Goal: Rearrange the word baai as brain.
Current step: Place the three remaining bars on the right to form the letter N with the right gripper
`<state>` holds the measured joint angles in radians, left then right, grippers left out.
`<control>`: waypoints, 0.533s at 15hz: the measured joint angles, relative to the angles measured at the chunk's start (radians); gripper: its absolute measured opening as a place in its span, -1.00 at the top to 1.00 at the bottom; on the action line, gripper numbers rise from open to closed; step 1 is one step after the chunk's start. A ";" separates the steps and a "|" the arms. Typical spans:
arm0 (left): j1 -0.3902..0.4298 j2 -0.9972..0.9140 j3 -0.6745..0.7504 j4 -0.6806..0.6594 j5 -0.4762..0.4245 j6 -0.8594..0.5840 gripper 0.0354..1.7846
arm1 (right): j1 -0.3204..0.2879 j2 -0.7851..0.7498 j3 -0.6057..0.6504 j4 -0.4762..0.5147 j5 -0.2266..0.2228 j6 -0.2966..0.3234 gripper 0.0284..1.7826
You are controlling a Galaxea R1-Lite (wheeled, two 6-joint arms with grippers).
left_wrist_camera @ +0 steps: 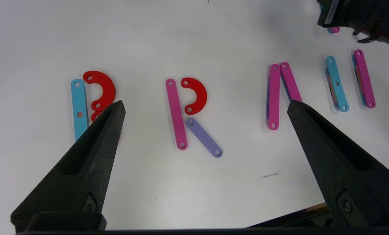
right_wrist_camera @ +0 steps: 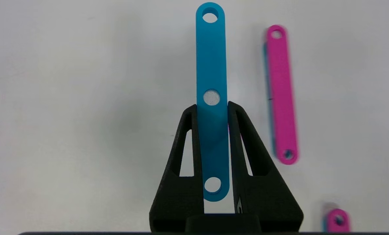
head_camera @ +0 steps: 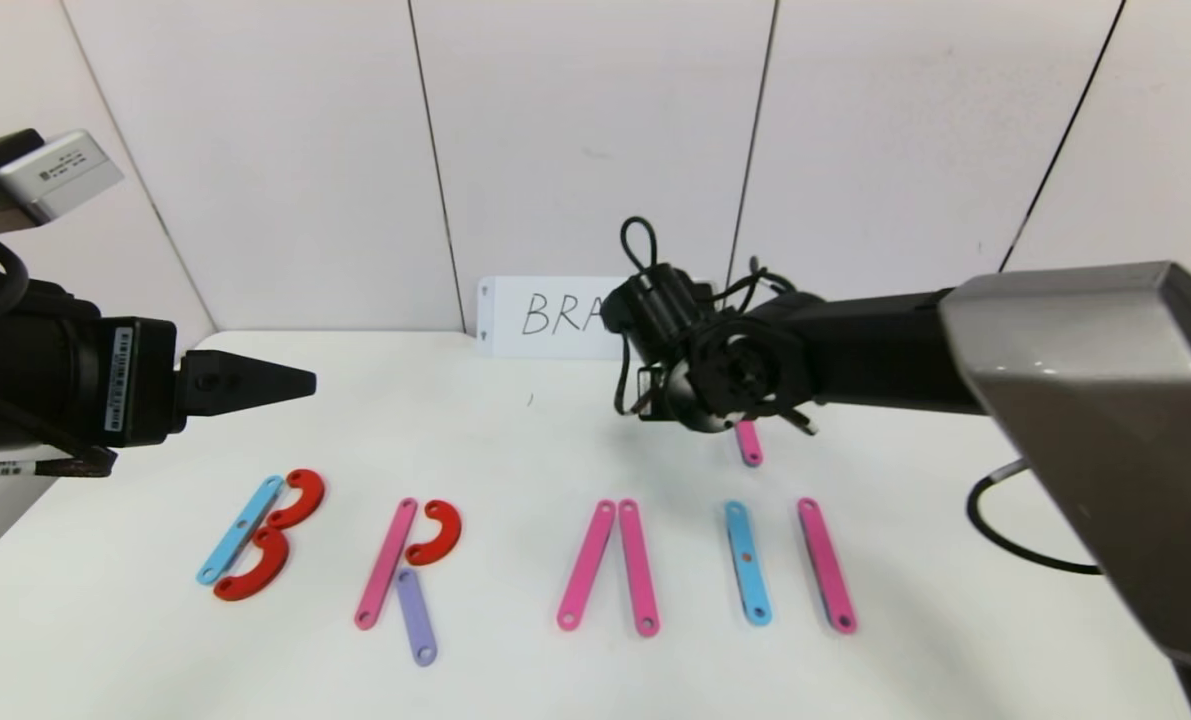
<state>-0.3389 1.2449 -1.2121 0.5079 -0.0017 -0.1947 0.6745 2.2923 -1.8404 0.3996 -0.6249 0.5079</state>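
Flat, smooth plastic pieces lie in a row on the matte white table (head_camera: 515,440): straight strips with rounded ends and a small hole at each end, and red half-ring pieces with the same holes. From the robot's left, a blue strip (head_camera: 240,529) with two red half-rings (head_camera: 273,535) forms the B; a pink strip (head_camera: 386,563), one red half-ring (head_camera: 433,532) and a slanted purple strip (head_camera: 416,617) form the R; two pink strips (head_camera: 610,566) meeting at the far end form the A; then come a single blue strip for the I (head_camera: 747,563) and a lone pink strip (head_camera: 826,564), the first stroke of the N. The right gripper (right_wrist_camera: 212,106) is above the table behind the I, its black triangular fingers (right_wrist_camera: 238,143) clamped on the edges of another blue strip (right_wrist_camera: 211,65), which sticks out past the fingertips. A short pink end (head_camera: 749,443) shows below the right wrist in the head view. The left gripper (left_wrist_camera: 205,106) hangs above the B and R with its fingers spread wide, holding nothing. A white card (head_camera: 545,316) with handwritten letters stands at the wall.
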 joint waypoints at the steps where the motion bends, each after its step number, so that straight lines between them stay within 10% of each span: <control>1: 0.000 0.001 0.000 0.000 0.000 0.000 -0.95 | -0.008 -0.053 0.031 0.006 -0.001 -0.019 0.73; 8: -0.001 0.002 0.003 0.000 -0.001 0.001 -0.95 | -0.024 -0.539 0.593 0.001 -0.004 -0.217 0.73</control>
<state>-0.3400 1.2472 -1.2089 0.5083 -0.0028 -0.1938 0.6504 1.7530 -1.2474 0.4011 -0.6291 0.2909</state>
